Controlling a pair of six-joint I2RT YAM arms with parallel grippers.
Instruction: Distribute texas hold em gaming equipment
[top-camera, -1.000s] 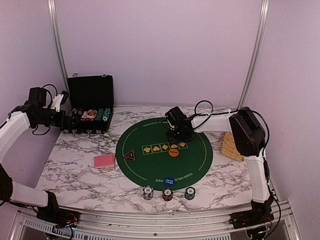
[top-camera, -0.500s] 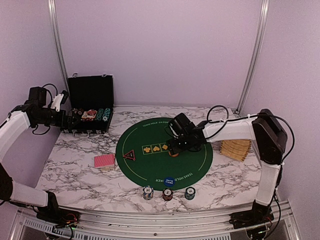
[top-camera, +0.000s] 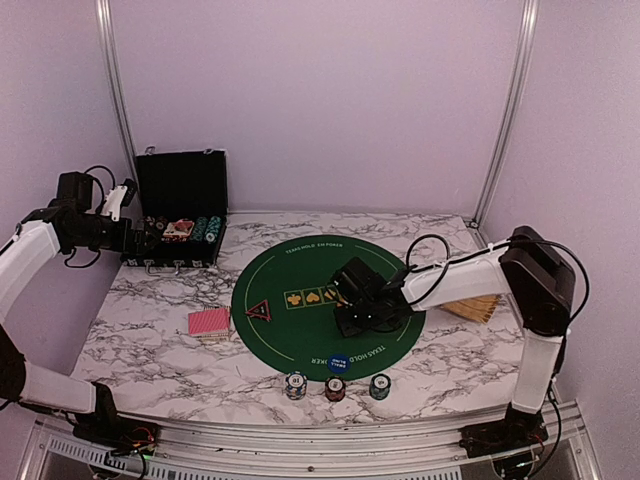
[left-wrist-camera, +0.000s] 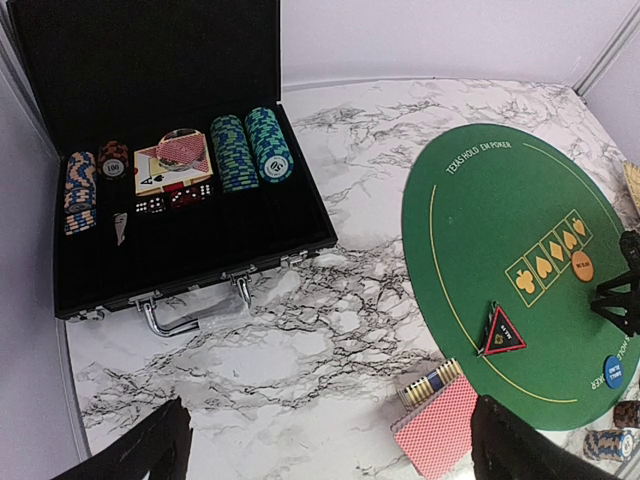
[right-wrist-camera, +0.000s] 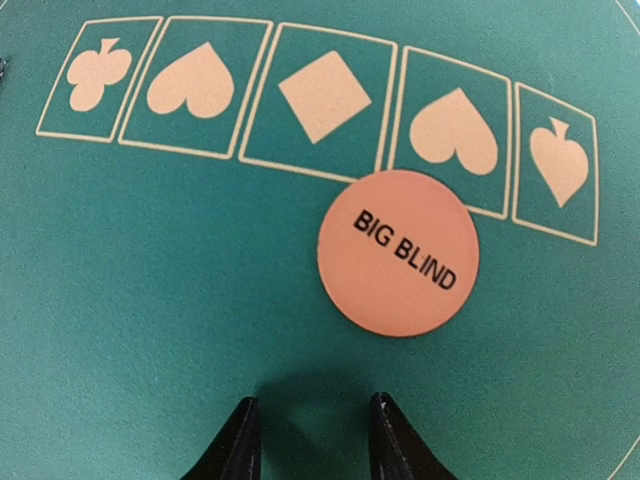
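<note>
From above, my right pincer (top-camera: 350, 315) hangs low over the round green mat (top-camera: 300, 340) near the middle of the bench (top-camera: 150, 330), and its dark body covers whatever lies right under it. The blue disc (top-camera: 339, 363) lies on the mat's near rim. Three stacks of chips (top-camera: 334, 388) stand in a row just off the mat, along the bench's near edge. The triangle (top-camera: 258, 311) sits at the mat's left rim, and the red-backed cards (top-camera: 209, 322) lie just left of it on the marble. My left pincer (top-camera: 133, 236) is up beside the black case (top-camera: 180, 190), which stands open in the far left corner. A slatted wooden piece (top-camera: 470, 305) lies by the right edge, partly behind my right arm.

From my left wrist, my fingers (left-wrist-camera: 135, 455) are spread wide with marble and part of the red-backed cards between them. The case lies ahead toward the far left corner, with rolls of chips (left-wrist-camera: 250, 150) lying in it. The cards sit near my right finger, by the mat's rim. Farther off, the orange disc (left-wrist-camera: 584, 267) rests on the mat just beside the row of suit boxes (left-wrist-camera: 548, 260).

From my right wrist, my two fingertips (right-wrist-camera: 238, 440) stand a narrow gap apart, gripping nothing — green felt shows between them. The orange disc, marked BIG BLIND, lies flat just ahead of the tips and a little to the right, clear of both. Its far edge overlaps the near line of the fourth suit box.
</note>
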